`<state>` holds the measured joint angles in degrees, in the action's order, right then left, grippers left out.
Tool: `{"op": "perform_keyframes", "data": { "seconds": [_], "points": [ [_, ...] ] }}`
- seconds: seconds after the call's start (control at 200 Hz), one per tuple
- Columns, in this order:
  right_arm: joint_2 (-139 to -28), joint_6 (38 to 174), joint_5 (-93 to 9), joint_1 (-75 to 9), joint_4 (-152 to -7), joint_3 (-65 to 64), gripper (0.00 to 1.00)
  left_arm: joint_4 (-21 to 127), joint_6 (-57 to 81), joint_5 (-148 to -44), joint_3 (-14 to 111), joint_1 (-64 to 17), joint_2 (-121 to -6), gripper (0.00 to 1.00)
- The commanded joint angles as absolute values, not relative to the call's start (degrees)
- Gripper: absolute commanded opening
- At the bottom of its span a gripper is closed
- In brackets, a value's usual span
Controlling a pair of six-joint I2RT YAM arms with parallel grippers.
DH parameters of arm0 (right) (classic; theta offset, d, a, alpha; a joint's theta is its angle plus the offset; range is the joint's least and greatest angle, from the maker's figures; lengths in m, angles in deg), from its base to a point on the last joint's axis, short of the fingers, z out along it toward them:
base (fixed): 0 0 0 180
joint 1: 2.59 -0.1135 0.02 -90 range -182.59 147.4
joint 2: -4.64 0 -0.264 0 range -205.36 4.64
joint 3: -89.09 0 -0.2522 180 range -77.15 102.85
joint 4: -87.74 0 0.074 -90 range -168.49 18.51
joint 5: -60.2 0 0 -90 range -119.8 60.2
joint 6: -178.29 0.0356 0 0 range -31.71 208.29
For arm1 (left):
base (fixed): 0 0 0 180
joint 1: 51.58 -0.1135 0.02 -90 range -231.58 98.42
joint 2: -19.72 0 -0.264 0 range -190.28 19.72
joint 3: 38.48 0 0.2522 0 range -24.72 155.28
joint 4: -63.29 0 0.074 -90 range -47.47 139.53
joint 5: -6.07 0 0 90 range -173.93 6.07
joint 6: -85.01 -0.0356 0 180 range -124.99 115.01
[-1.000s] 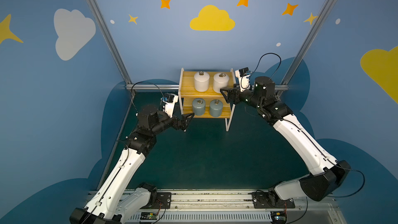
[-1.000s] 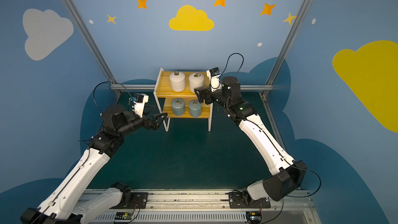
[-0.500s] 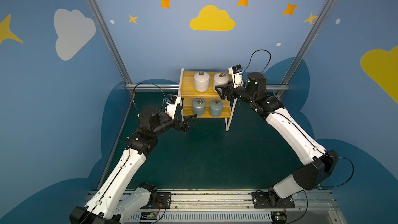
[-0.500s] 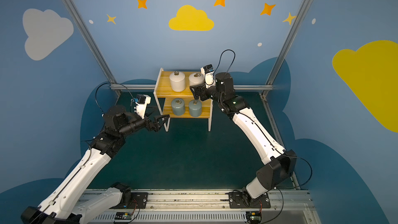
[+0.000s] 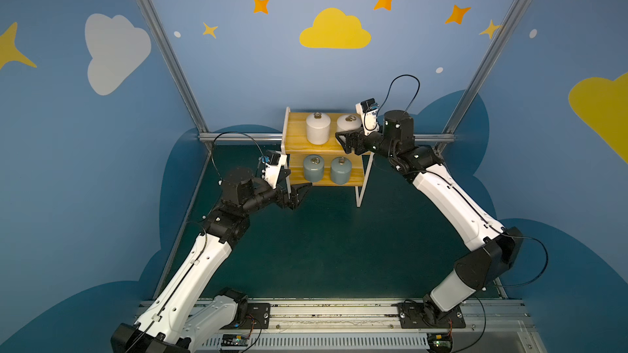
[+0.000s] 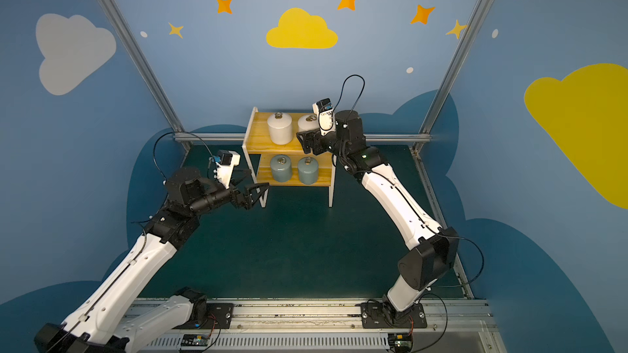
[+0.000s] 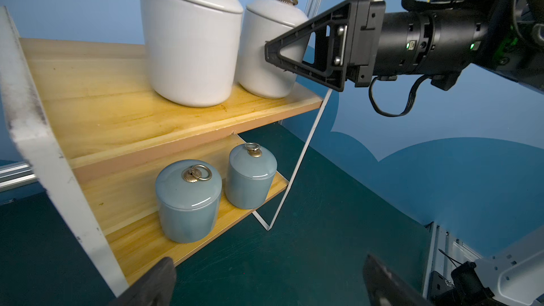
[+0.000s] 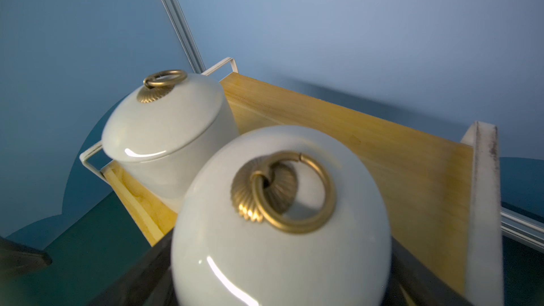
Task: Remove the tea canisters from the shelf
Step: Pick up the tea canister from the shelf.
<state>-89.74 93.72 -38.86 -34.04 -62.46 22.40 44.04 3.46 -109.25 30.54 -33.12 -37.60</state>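
well, in a top view the right pincer [image 5: 344,142] stands released, jaws spread wide at the top board of the shelf [image 5: 295,139]. the nearer white canister [image 5: 348,123] sits right at its jaws and the second white canister [image 5: 318,128] just beyond. the left pincer [image 5: 299,195], also released and empty, hovers with the two grey-blue canisters [image 5: 313,168] just ahead of it on the lower board.

from the left wrist, one right finger [image 7: 272,52] lies alongside the nearer white canister's wall; whether it touches cannot be told.

from the right wrist, that canister fills the gap between the jaws, its brass ring [image 8: 294,192] above them.

to do this well, i would centre the body between the jaws and close low on the wall, below the lid. then draw straight back, clear of the neighbour, which stands very near.
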Motion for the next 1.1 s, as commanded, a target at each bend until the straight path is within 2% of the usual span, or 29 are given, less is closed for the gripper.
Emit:
{"op": "perform_keyframes", "data": {
  "seconds": [0.0, 0.661, 1.096],
  "points": [
    [-90.96, 93.56, -38.72, -34.39, -62.71, 24.10, 0.92, 45.23, 4.24, -110.26, 29.80, -32.88, -36.76, 1.00],
    [-92.69, 94.09, -37.24, -34.02, -66.22, 24.28, 0.90, 45.23, 5.06, -109.90, 28.32, -32.24, -35.56, 1.00],
    [-92.74, 93.88, -36.39, -33.98, -68.13, 23.42, 0.73, 43.92, 4.51, -109.48, 28.10, -31.95, -35.25, 1.00]
  ]
}}
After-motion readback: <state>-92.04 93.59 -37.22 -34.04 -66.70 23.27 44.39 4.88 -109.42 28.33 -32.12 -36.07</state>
